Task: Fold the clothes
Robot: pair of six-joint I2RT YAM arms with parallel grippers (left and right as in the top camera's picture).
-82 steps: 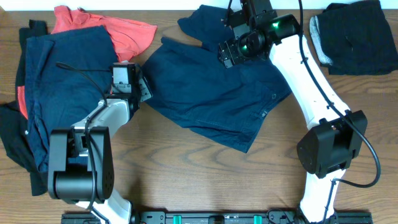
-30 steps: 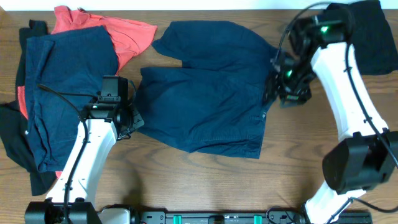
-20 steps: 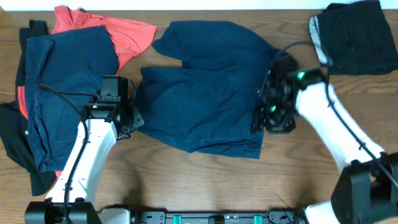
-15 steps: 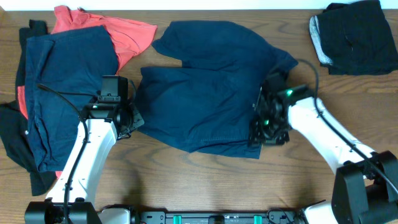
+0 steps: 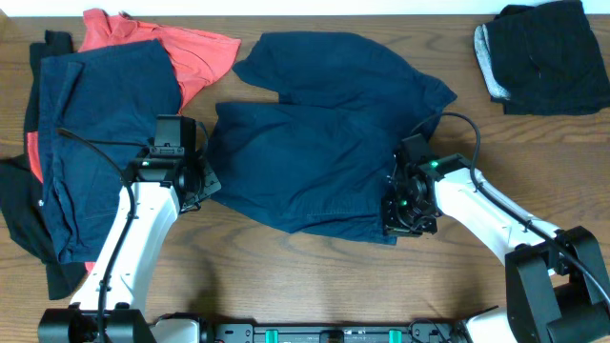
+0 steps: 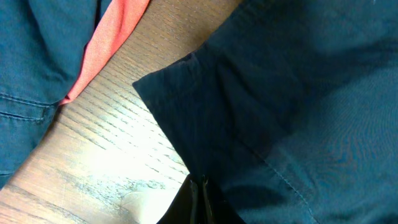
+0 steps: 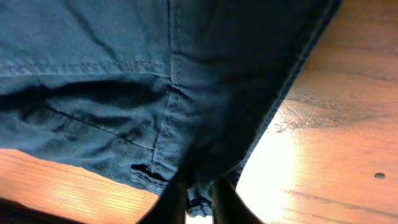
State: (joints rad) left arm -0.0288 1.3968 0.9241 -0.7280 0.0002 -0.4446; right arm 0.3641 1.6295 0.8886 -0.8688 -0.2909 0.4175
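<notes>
A large navy-blue garment [image 5: 315, 143] lies spread across the middle of the table, one of the clothes. My left gripper [image 5: 195, 188] is at its left edge; in the left wrist view the fingers [image 6: 198, 180] are pressed together on the hem of that navy cloth [image 6: 298, 93]. My right gripper [image 5: 400, 214] is at the garment's lower right corner. The right wrist view shows its jaws [image 7: 197, 196] nipping a small fold of the navy hem [image 7: 124, 62] just above the wood.
A pile of clothes lies at the left: another navy piece [image 5: 105, 124], a coral-red shirt [image 5: 191, 52] and black cloth [image 5: 24, 219]. A black and grey stack [image 5: 543, 57] sits at the back right. Bare wooden table [image 5: 286, 276] runs along the front.
My right arm came down from the garment's upper right side to its lower right corner and its jaws closed on the hem. The left arm has shifted and risen, closing its jaws.
</notes>
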